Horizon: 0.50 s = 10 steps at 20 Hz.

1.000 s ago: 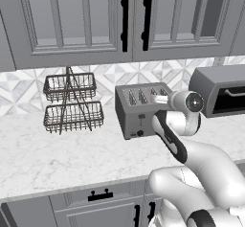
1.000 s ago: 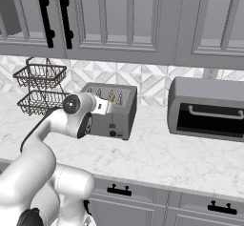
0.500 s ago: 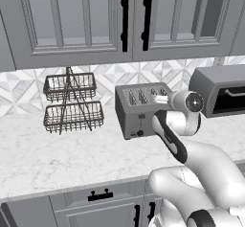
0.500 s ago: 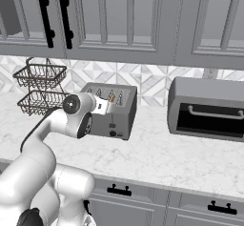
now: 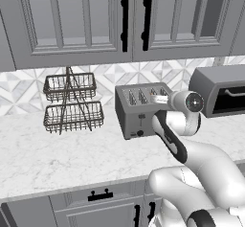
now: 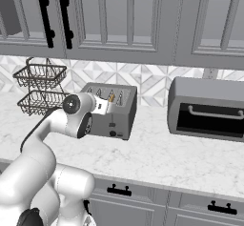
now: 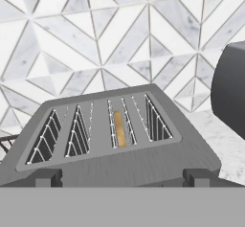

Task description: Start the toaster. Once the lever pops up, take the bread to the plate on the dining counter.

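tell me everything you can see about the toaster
The toaster is a boxy grey metal unit with four top slots lined with wire guides. It stands upright on the white marble worktop, near the tiled backsplash, between a wire basket rack and a grey oven box. Small dark controls sit low on its front. A tan slice of bread sits down in one slot. Nothing visibly touches it from outside.

Grey toaster (image 5: 136,112) beside two-tier wire basket (image 5: 72,104)

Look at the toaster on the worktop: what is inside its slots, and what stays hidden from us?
In the toaster, one slot holds the bread, showing as a thin tan top edge. The other three slots show bare wire guides. The slice's lower part is covered by the slot walls.
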Tool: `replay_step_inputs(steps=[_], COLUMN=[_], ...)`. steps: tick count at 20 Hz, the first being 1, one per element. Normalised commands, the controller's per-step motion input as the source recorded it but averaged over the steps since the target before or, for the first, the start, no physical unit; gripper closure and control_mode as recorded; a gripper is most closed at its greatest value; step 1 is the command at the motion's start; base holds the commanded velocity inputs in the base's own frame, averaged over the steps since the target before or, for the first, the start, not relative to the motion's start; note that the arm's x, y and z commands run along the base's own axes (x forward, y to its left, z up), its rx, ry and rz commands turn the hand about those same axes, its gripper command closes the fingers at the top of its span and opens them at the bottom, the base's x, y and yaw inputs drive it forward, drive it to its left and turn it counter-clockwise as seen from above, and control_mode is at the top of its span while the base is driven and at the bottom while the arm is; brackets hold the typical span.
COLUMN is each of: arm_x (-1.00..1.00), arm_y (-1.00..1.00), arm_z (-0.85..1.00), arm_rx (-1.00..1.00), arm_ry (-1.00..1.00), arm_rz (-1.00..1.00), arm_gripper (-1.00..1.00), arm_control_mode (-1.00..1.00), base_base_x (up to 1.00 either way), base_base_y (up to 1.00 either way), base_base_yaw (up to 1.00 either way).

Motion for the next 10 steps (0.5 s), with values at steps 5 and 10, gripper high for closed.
replay_step_inputs(steps=[5, 10], arm_x=[0.0, 0.0], arm_y=[0.0, 0.0], arm_z=[0.0, 0.0], arm_rx=[0.0, 0.0], arm_ry=[0.0, 0.0], arm_rz=[0.0, 0.0], arm_gripper=[-1.0, -1.0], arm_control_mode=[-1.0, -1.0], base_base_x=[0.0, 0.0], base_base_y=[0.0, 0.0], base_base_yaw=[0.0, 0.0])
